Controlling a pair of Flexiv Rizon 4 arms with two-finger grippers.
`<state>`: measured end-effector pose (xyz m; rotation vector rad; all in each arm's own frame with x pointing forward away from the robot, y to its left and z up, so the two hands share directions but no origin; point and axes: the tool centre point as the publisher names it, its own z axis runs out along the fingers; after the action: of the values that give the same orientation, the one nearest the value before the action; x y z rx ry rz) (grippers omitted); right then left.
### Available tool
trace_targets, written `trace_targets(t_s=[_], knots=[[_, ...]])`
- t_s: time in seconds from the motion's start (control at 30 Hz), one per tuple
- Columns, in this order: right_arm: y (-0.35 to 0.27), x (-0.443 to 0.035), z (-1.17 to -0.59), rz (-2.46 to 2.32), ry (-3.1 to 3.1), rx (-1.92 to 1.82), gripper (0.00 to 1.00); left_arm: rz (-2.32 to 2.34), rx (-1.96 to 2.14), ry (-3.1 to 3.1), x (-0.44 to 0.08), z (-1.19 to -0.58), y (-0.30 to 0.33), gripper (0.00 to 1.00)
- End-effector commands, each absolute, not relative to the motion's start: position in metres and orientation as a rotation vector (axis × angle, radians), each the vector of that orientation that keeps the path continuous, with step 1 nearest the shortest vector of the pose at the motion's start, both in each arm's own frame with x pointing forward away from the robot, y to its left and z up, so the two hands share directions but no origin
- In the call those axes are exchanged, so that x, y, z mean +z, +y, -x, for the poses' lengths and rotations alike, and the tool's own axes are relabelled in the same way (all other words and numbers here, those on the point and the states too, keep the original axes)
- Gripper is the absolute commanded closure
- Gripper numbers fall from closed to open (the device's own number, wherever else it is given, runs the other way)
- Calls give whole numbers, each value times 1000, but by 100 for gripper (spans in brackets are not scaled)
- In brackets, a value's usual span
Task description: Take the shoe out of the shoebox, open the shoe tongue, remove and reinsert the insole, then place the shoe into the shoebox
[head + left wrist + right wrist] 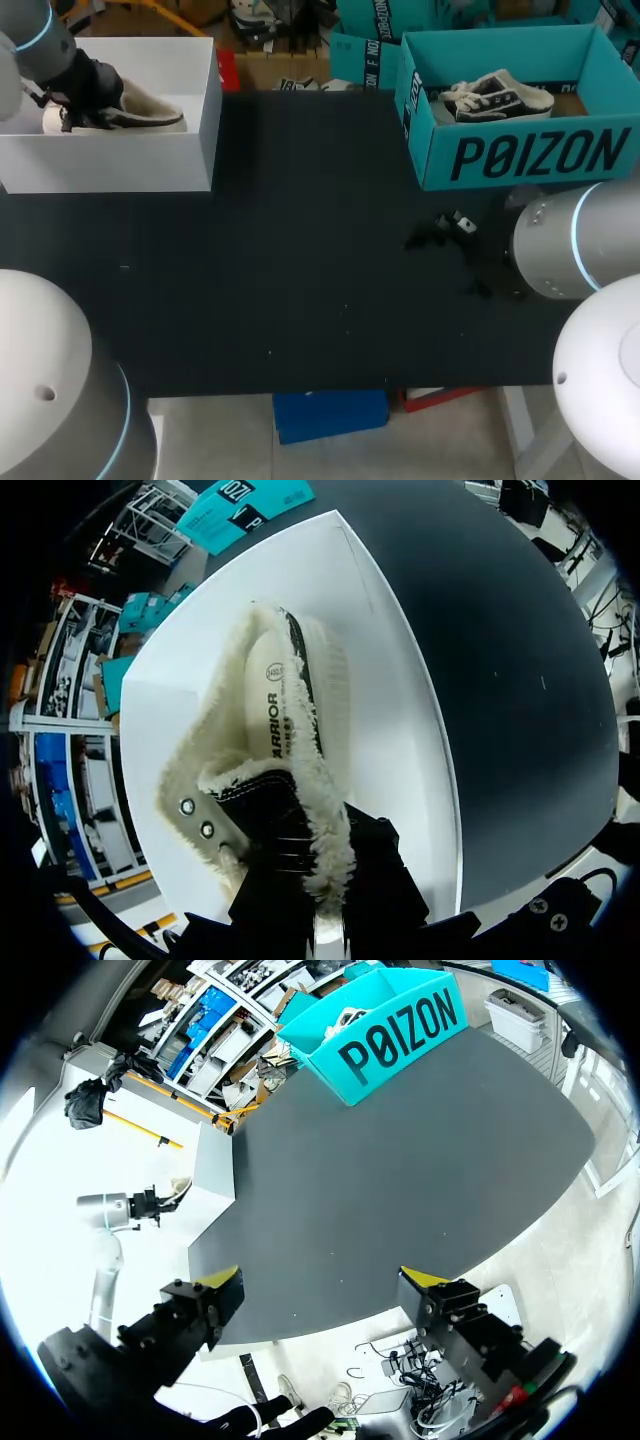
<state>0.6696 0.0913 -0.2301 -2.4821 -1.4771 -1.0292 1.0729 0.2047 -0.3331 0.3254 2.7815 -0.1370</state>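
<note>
Cream shoe (292, 730) crosswise toe-right, L end effector (318, 885) clamped on; R end effector (322, 1280) apart.

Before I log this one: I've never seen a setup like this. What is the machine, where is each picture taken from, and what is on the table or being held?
It is a robot with two arms at a black table. One picture looks down from above and behind it. The two round ones come from a camera on each wrist. At the table's left stands a white shoebox holding a fleece-lined shoe. At the right is a teal shoebox with a black-and-white sneaker inside. The left hand is down in the white shoebox and appears to pinch the shoe's fleecy rim. The right hand is open, holds nothing, and hangs near the table's edge.
</note>
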Motion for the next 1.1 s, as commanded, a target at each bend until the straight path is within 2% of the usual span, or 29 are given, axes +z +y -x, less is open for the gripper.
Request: trace_targets(t_s=[0.03,0.63,1.03,1.07,1.1], knots=[[98,-235,-670,2499,-1469,-1044,0,-324,-135,2790,-338,-1073,202,100],[98,-235,-670,2499,-1469,-1044,0,-274,-137,2877,-370,-1066,208,100],[98,-235,-670,2499,-1469,-1044,0,-262,-160,2937,-371,-1071,203,100],[98,-235,-670,2499,-1469,-1044,0,-261,-156,2939,-371,-1071,203,73],[98,-235,-670,2499,-1469,-1044,0,-252,-159,2944,-372,-1071,203,23]])
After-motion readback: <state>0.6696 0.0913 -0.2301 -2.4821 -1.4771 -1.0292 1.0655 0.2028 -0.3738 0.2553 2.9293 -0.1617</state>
